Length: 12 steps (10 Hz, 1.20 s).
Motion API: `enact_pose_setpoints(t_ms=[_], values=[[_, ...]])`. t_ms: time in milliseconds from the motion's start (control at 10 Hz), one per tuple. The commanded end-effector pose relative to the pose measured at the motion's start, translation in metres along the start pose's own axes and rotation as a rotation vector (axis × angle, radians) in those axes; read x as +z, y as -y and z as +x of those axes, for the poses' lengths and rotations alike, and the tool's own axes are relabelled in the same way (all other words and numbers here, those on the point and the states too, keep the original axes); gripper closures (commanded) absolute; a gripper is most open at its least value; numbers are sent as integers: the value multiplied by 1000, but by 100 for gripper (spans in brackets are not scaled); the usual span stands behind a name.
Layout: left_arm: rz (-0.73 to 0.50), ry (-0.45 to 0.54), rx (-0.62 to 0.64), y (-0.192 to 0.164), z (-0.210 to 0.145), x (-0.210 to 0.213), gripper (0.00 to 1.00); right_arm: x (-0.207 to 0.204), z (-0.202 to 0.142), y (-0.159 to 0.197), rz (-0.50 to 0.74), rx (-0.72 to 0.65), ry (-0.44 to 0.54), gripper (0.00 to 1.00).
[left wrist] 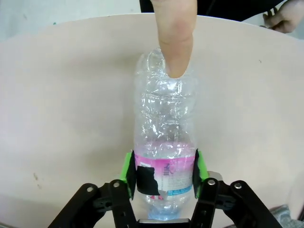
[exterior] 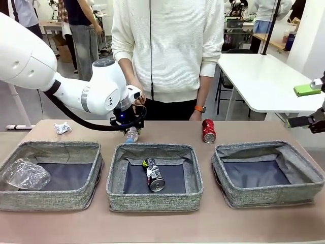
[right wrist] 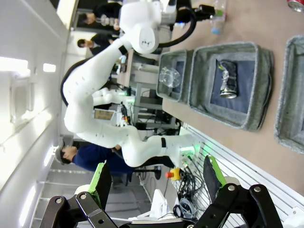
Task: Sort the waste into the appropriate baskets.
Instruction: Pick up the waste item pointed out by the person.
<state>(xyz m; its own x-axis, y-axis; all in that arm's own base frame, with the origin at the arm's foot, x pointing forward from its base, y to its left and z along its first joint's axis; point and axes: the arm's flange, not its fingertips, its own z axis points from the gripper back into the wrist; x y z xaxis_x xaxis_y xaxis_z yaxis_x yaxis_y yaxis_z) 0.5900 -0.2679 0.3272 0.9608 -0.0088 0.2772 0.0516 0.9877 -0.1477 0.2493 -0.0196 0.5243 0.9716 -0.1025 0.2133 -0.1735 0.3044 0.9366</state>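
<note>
Left end effector (left wrist: pixel 163 170) seems clamped on the clear bottle (left wrist: pixel 164 114); right end effector (right wrist: pixel 156 171) gapes, empty.

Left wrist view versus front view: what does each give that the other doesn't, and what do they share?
Left wrist view: green pads against both sides of the bottle's pink label, and a person's finger touching its far end. Front view: three baskets, a crushed bottle in the left one, a dark can in the middle one, a red can and paper wad on the table. Shared: the left gripper at the bottle.
</note>
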Motion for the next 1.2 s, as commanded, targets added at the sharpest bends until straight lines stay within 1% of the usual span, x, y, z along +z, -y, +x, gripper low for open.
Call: enact_pose_setpoints(t_ms=[0, 100, 200, 600, 700, 800, 900, 1000, 1100], values=[[46, 10, 19, 4, 5, -1, 100, -2, 4, -3, 5, 14, 11, 0], [43, 1, 36, 5, 5, -1, 95, -2, 4, -3, 5, 14, 11, 0], [75, -23, 63, 6, 4, -2, 100, -2, 4, -3, 5, 14, 11, 0], [45, -50, 27, 7, 2, 2, 100, -2, 4, -3, 5, 14, 11, 0], [17, -73, 11, 9, 0, 4, 100, -2, 4, -3, 5, 14, 11, 0], [-81, -119, -35, 28, 0, 12, 100, -2, 4, -3, 5, 14, 11, 0], [-134, -71, -53, 58, -1, 24, 100, -2, 4, -3, 5, 14, 11, 0], [-177, -71, -64, 94, -4, 45, 100, -2, 4, -3, 5, 14, 11, 0], [-207, -56, 45, 126, -8, 76, 100, -2, 4, -3, 5, 14, 11, 0]])
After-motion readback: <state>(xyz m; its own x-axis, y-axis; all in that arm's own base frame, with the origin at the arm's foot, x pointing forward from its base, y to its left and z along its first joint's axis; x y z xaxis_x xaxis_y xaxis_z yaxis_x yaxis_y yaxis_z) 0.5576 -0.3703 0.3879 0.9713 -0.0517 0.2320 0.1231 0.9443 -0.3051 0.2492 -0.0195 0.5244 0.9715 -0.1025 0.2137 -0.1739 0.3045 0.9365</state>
